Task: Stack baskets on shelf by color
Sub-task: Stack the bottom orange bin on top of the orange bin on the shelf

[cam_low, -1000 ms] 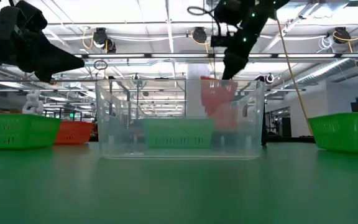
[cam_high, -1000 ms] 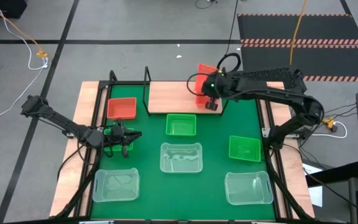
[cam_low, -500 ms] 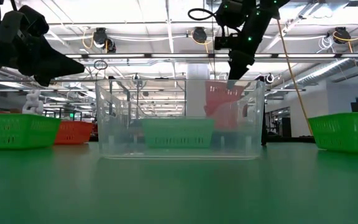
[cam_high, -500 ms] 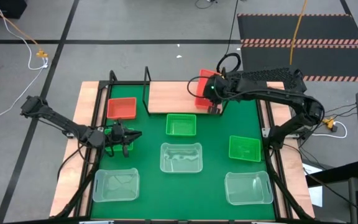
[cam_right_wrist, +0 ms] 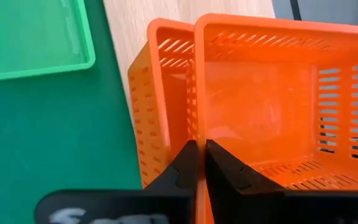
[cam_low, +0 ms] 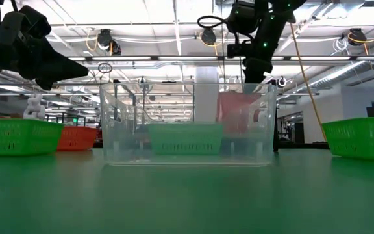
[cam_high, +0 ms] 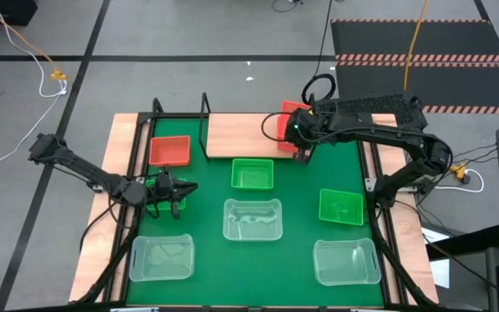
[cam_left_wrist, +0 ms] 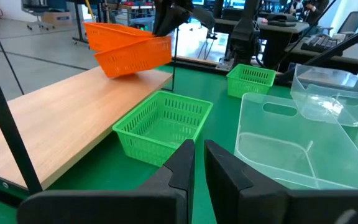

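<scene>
I see the tabletop (cam_high: 353, 178) with its green mat filling most of the overhead view, and along its far edge the shelf (cam_high: 236, 134), a light wooden board on a black wire frame. I judge the shelf sits there so stacks can be built clear of the loose stock.

The baskets are spread over the mat. Three clear ones line the near side: near left (cam_high: 162, 258), centre (cam_high: 252, 218) and near right (cam_high: 346, 262). One green basket (cam_high: 252, 173) lies just beside the shelf's front edge and another green one (cam_high: 340, 206) is over to the right. A single red basket (cam_high: 170, 151) sits on the left, beside the shelf. A third green one is on the left, under my left end effector.

At the shelf's right end the two other red baskets (cam_right_wrist: 241, 106) are together, the upper one tilted and partly nested in the lower, which I read as the red stack being formed.

My right end effector (cam_right_wrist: 197, 163) is clenched on the near wall of that upper red basket, high on the rim so it can guide the basket down into its partner.

My left end effector (cam_high: 168, 188) waits over the left side of the mat, fingers (cam_left_wrist: 182, 167) nearly together with a thin gap, grasping nothing.
</scene>
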`<state>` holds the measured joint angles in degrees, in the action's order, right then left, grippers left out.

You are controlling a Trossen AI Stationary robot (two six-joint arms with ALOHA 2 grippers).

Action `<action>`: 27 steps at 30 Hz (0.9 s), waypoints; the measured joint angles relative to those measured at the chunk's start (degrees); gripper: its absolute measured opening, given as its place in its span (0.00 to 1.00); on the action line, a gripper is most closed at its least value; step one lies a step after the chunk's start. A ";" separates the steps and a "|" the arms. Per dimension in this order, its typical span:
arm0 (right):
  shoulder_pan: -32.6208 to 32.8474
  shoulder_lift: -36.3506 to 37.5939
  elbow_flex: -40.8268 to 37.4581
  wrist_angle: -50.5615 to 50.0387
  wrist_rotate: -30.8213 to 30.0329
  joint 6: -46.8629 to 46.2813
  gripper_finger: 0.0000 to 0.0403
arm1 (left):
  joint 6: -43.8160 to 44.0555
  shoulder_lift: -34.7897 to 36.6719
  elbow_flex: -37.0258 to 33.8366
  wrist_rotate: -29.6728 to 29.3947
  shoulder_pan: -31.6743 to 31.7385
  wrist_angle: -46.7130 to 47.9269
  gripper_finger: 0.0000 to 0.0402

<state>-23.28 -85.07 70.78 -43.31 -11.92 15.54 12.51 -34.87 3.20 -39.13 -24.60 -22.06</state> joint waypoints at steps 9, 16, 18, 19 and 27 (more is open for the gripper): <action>0.36 1.60 0.00 2.27 -4.42 2.65 0.03 | -0.15 -0.01 0.00 -0.02 0.00 -0.02 0.09; 0.52 4.56 0.00 5.41 -7.53 4.75 0.02 | -0.31 -0.01 0.00 -0.04 0.00 -0.03 0.09; 0.60 4.99 0.00 4.79 -7.49 4.84 0.02 | -0.20 0.00 0.00 -0.04 0.00 -0.01 0.09; 0.88 5.22 0.00 4.34 -7.45 4.60 0.02 | -0.17 0.00 0.00 -0.04 0.00 -0.01 0.09; 7.74 6.66 0.00 -1.95 -6.41 -0.31 0.02 | -0.24 -0.02 0.00 -0.39 0.23 -0.01 0.09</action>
<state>-15.55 -78.41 70.78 -45.26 -18.34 15.23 12.27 -34.89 3.20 -39.53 -24.37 -22.06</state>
